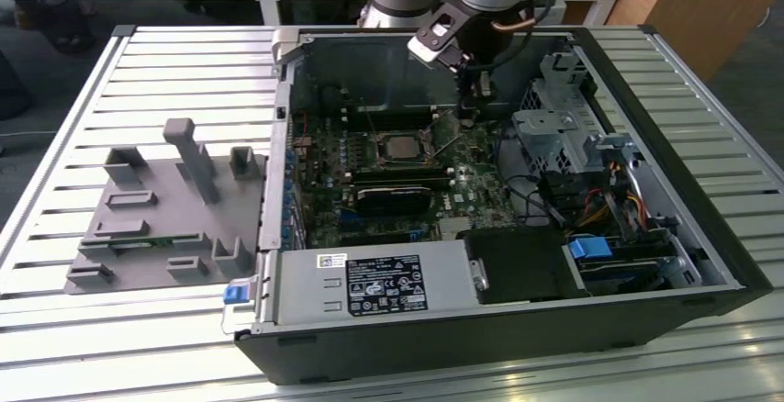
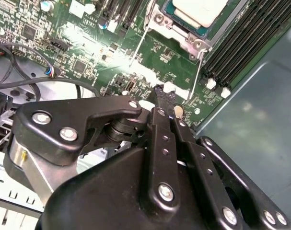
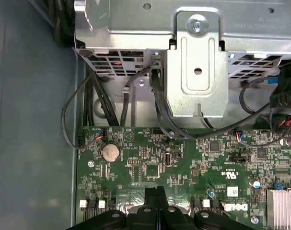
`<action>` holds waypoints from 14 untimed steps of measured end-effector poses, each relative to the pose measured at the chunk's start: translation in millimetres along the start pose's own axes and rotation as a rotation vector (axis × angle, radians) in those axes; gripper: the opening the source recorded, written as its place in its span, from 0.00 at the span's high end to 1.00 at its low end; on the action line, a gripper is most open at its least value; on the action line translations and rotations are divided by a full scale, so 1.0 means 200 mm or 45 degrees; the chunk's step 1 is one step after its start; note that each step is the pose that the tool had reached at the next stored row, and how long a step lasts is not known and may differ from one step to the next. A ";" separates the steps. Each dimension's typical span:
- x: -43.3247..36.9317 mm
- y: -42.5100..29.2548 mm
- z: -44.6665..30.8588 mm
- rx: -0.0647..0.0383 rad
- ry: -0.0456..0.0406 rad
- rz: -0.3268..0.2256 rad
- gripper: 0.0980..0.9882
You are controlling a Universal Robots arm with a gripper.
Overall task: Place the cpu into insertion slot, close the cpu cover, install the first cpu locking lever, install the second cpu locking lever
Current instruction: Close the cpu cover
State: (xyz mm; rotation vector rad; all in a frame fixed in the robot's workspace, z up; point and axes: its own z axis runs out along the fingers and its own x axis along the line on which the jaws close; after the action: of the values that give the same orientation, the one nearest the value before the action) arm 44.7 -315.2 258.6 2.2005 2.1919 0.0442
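Evidently the hand (image 2: 160, 96) is clenched on nothing, its two black fingers (image 2: 163, 139) pressed flat together into one narrow blade. I judge that shape better suited to nudging a thin wire than to gripping. It hovers over the green board (image 3: 183, 163), just beside a corner of the socket and near one upright locking lever (image 2: 199, 72); the other lever (image 2: 138, 45) stands beyond. Both wires stick up free, so neither is latched. The cpu (image 2: 198, 9) already lies in the insertion slot (image 1: 375, 149), and the silvery cpu cover (image 2: 179, 36) appears lowered around it. The computer case (image 1: 490, 338) lies open on the slatted table (image 1: 160, 53).
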 end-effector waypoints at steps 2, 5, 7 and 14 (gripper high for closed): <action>0.002 0.012 0.003 0.002 0.000 0.000 0.99; 0.006 0.022 0.008 0.004 0.000 0.000 0.99; 0.009 0.028 0.012 0.005 0.000 0.000 0.99; 0.018 0.049 0.035 0.014 0.000 0.000 0.99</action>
State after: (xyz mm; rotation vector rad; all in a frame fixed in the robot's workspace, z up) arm 54.9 -311.6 251.9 2.2062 2.1978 0.0320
